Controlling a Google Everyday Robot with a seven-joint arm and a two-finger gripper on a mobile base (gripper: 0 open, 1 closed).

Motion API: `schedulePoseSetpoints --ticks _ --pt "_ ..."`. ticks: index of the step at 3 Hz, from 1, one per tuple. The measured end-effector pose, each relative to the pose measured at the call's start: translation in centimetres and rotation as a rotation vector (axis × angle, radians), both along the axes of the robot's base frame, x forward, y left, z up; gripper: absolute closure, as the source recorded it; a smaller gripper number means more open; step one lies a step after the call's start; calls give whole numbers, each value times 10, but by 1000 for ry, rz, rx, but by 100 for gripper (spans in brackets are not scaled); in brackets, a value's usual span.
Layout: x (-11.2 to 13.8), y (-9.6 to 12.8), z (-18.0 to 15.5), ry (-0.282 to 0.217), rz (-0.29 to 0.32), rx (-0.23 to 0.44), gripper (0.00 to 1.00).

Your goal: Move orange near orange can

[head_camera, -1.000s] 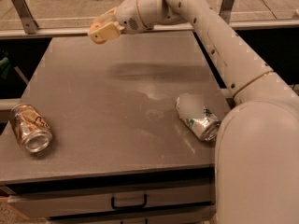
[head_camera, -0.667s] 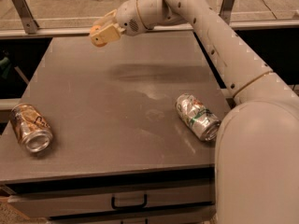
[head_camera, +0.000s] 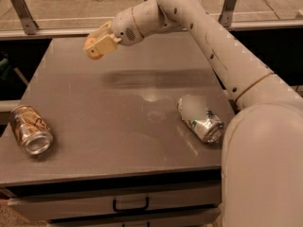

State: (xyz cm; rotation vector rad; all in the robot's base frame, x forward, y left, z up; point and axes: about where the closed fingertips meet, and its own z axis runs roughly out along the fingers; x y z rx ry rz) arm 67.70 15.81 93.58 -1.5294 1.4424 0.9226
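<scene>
Orange [head_camera: 93, 55] hangs over the bench's [head_camera: 123, 103] back left part, well above its surface, pinched in the fingers [head_camera: 104, 41].

A white arm [head_camera: 222, 56] fills the bench's right side. It rises from a bulky base at the front right corner and reaches across the back edge toward the left. The bench itself is a flat grey slab that shows a dull reflection of the arm near its middle. A drawer [head_camera: 113, 205] with a dark handle sits under the bench's front edge.

A silver can [head_camera: 201, 119] with green marks lies on its side at the bench's right front, close to the arm's base, with its top turned toward the front right corner. The orange can [head_camera: 31, 129] lies on its side at the bench's front left corner, its silver top facing the front edge. The two cans are well apart, at opposite sides of the bench.

The tan fingers point left and slightly down over the bench's back left part and are closed on the fruit. The orange shows only as a small round patch at their lower tip. It is far from the orange can, which lies toward the bench's front, and touches nothing on the bench.
</scene>
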Motion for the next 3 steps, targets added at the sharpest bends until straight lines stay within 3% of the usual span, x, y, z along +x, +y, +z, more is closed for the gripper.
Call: schedulePoseSetpoints --ticks 2,3 --pt "-73 19 -52 141 66 -35 100" --pt "-97 30 -66 190 96 -45 100"
